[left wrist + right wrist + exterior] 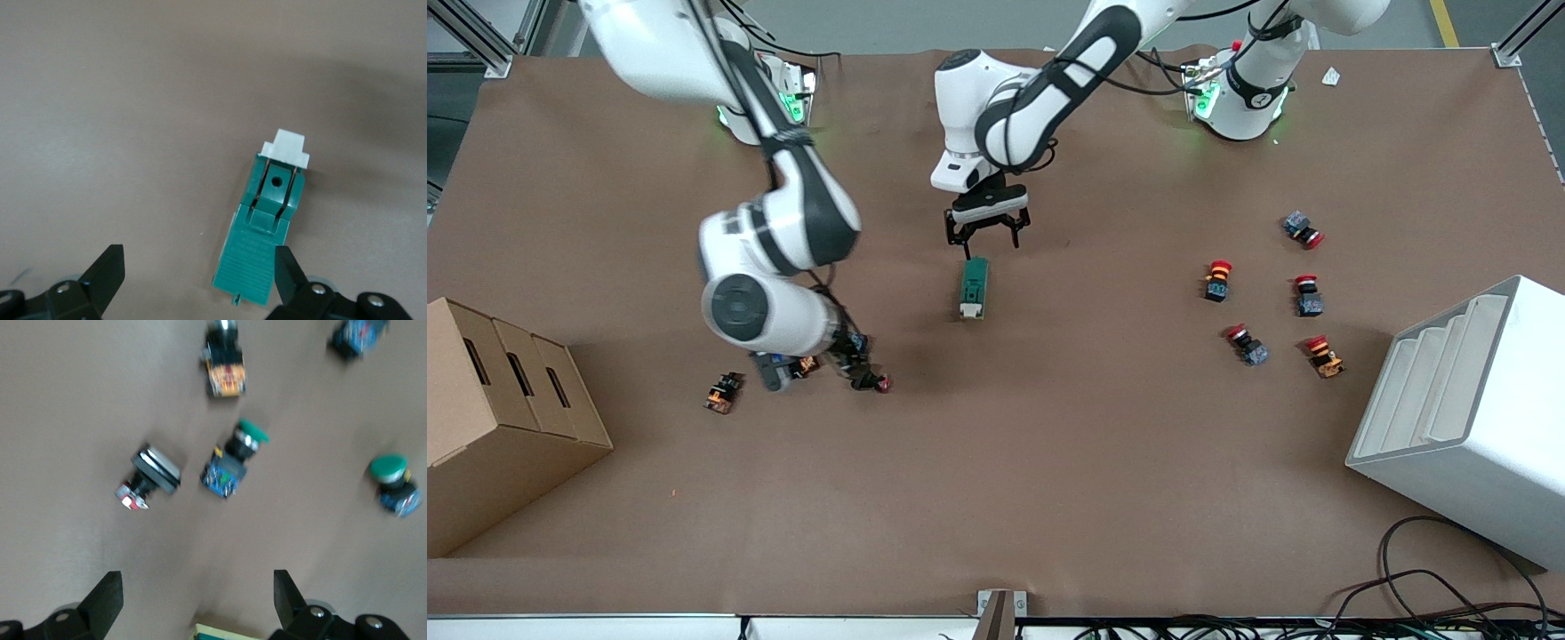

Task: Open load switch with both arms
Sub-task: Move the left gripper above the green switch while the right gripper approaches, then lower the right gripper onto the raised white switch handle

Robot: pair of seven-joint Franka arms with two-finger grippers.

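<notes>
Load switch [974,287] lies beneath the open left end effector [984,233]; right end effector [193,603] open.

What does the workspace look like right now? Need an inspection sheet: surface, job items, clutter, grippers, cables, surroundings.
Surface: brown table, bare across the part nearest the front camera.
Job's things: load switch lies flat mid-table, white toggle end toward the front camera; ungripped.
Clutter: five red-capped push buttons toward the left arm's end; more push buttons, some green-capped, under the right gripper.
Grippers: left gripper open, over the table just by the switch's green end. Right gripper open, over the button cluster.
Cables: bundle at the table edge nearest the camera.
Surroundings: cardboard box at the right arm's end, white bin at the left arm's end.
</notes>
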